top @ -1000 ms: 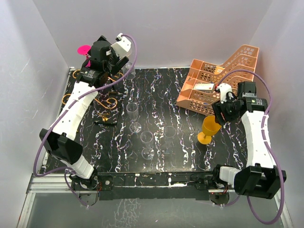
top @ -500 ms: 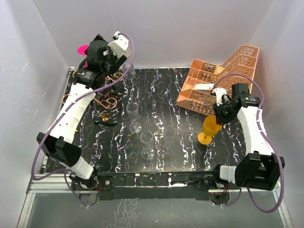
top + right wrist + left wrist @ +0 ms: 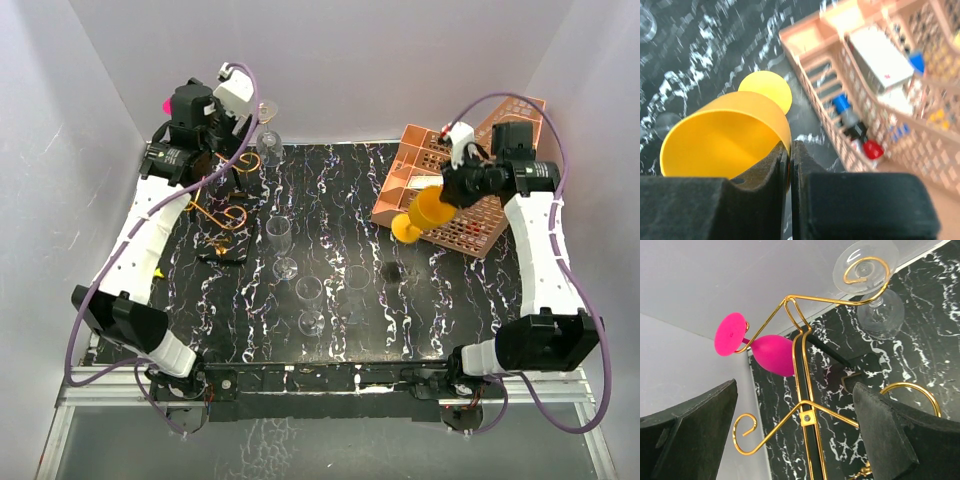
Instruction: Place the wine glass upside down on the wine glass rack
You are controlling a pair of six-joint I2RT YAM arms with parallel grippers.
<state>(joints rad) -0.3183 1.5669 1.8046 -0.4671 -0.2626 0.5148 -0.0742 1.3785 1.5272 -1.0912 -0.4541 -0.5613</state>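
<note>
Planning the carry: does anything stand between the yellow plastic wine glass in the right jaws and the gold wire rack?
Yes. Clear stemmed glasses stand upright mid-table between the yellow plastic wine glass and the gold wire rack, and the left arm hangs over it.

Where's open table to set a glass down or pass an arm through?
Bare: near-right tabletop, between the clear glasses and the right arm; back centre, between the wine glass rack and the orange tray. Crowded: left edge around the rack, centre-left among the glasses.
</note>
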